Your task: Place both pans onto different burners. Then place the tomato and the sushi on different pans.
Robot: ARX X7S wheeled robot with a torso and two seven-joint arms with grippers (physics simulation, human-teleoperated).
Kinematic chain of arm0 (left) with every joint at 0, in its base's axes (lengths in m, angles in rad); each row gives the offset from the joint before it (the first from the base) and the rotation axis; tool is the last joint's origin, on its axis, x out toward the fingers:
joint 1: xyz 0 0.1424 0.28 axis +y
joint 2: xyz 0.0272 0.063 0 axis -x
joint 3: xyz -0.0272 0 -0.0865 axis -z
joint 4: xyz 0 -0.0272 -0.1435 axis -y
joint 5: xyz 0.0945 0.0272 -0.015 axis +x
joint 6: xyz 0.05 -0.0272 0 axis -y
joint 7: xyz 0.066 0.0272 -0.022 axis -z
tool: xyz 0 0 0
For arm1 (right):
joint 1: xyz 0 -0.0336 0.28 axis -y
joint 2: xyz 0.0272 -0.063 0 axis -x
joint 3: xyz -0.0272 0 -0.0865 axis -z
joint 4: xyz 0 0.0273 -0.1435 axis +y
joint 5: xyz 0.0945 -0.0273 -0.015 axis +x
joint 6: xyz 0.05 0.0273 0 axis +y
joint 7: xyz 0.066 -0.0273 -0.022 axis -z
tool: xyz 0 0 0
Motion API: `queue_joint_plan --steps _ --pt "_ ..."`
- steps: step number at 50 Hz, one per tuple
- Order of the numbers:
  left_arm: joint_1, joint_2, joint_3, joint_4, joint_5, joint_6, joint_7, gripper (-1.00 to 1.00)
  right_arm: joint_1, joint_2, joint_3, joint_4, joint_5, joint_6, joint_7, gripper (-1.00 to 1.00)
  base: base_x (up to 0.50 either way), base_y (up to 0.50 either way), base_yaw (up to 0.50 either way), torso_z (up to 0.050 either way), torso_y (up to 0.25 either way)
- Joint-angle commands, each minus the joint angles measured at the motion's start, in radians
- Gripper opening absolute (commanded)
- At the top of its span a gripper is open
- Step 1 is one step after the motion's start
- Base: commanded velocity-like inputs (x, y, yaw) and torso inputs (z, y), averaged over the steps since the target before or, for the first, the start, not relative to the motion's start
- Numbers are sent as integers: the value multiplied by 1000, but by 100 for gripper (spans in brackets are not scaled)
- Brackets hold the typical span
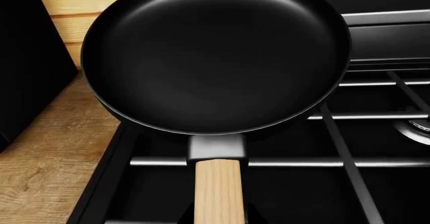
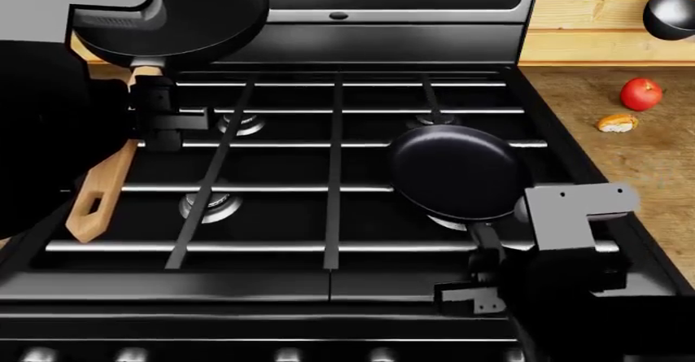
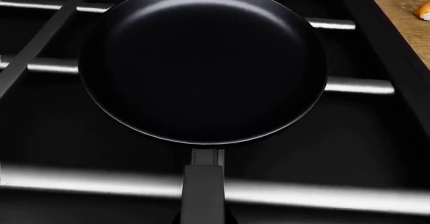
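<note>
The larger pan (image 2: pixel 201 8), black with a light wooden handle (image 2: pixel 103 187), is at the far left of the stove (image 2: pixel 337 175), its bowl over the stove's far left corner and partly over the wooden table (image 1: pixel 40 148) beside it. It looks lifted off the grates, though its height is hard to judge. The left hand (image 2: pixel 152 118) is at the handle close to the bowl; the head view shows its dark fingers (image 2: pixel 163 106) beside the wood, and it appears to hold the handle, while the handle's free end slants toward the near left. In the left wrist view the pan's inside is bare and the handle runs back toward the camera.

The smaller pan (image 2: pixel 458 171) with the thin black handle (image 3: pixel 203 194) lies over the near right burner (image 2: pixel 448 220), whose silver ring peeks out beneath its near rim. The right hand (image 2: pixel 483 285) is at that handle close to the bowl, apparently closed on it, though the fingertips are hard to make out. This pan is bare inside too.

Three other burners show uncovered: far left (image 2: pixel 241 124), near left (image 2: pixel 210 206) and far right (image 2: pixel 434 120).

The tomato (image 2: pixel 640 93) rests on the table to the right of the stove, toward the far side. The sushi (image 2: pixel 617 122) lies just beside it, nearer and slightly left, apart from it. A dark ladle (image 2: pixel 668 12) hangs on the wooden wall above.
</note>
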Motion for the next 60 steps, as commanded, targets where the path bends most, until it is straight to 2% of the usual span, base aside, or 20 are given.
queue_joint_plan --steps 1,7,8,23,32,36,40,43,50,60 --pt "-44 -2 -28 -13 37 7 2 -100 -11 9 26 65 -97 8 -36 -100 13 -3 0 0 0" --pt "-46 1 -27 -16 39 7 5 -100 -4 12 24 61 -93 14 -51 -100 2 -1 0 2 0" --pt "-44 0 -26 -15 38 7 4 -100 -2 11 25 54 -93 15 -57 100 0 0 0 0 0" --pt "-45 -1 -25 -12 37 9 4 -100 53 36 88 -38 -61 -20 -56 100 0 0 0 1 3" --pt "-51 6 -23 -16 32 6 2 -100 201 76 152 -74 74 -53 4 100 0 0 0 0 2" --pt "-43 4 -15 -18 -43 12 -26 -100 281 79 154 -71 114 -51 38 100 0 0 0 2 3" --pt "-42 -10 1 17 -102 2 -75 -100 323 76 155 -55 118 -49 46 100 0 0 0 0 3" --pt "-47 -36 18 46 -204 -14 -117 -100 353 72 155 -51 127 -51 55 100 0 0 0 0 3" --pt "-26 -106 27 154 -277 23 -193 -100 350 68 155 -51 105 -53 51 100 0 0 0 1 2" --pt "39 -139 32 223 -281 78 -164 -100 340 75 157 -52 83 -55 40 100 0 0 0 0 2"
